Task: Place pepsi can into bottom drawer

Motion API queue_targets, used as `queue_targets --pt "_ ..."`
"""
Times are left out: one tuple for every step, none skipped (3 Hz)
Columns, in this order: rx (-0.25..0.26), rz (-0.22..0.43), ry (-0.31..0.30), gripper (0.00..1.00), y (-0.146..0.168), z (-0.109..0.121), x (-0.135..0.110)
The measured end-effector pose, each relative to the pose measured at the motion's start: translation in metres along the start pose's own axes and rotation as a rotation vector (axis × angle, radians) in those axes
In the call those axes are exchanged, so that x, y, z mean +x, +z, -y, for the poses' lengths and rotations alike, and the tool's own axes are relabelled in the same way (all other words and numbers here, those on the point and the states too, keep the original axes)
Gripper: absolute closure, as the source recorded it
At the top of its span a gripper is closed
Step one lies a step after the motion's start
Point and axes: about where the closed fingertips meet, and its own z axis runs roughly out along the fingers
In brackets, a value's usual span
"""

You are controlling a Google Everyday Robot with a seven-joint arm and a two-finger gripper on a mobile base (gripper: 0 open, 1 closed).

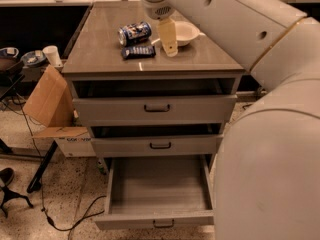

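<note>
Partly hidden by arm (pixel 265 154): bottom drawer (pixel 150 220); gripper (pixel 169 43) near pepsi can (pixel 134 33).

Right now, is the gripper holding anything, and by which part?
Nothing is held. The gripper hangs over the cabinet top, beside the pepsi can, which lies there on its side, apart.

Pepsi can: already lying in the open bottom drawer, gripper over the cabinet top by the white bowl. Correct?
Not the can. The camera view shows the pepsi can lying on its side on the cabinet top, behind the snack packet; the open bottom drawer holds nothing. The gripper is over the top by the white bowl.
</note>
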Motion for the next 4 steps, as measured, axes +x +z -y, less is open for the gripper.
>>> queue_targets --pt "0.01 -0.007 0.005 0.0 -0.001 0.003 -0.001" --pt "-0.005 -0.051 0.07 0.0 0.014 0.018 -0.01" --pt "-0.033 -0.079 0.181 0.0 0.04 0.034 -0.02" --pt "-0.047 -0.093 0.275 0.0 0.058 0.043 -0.024"
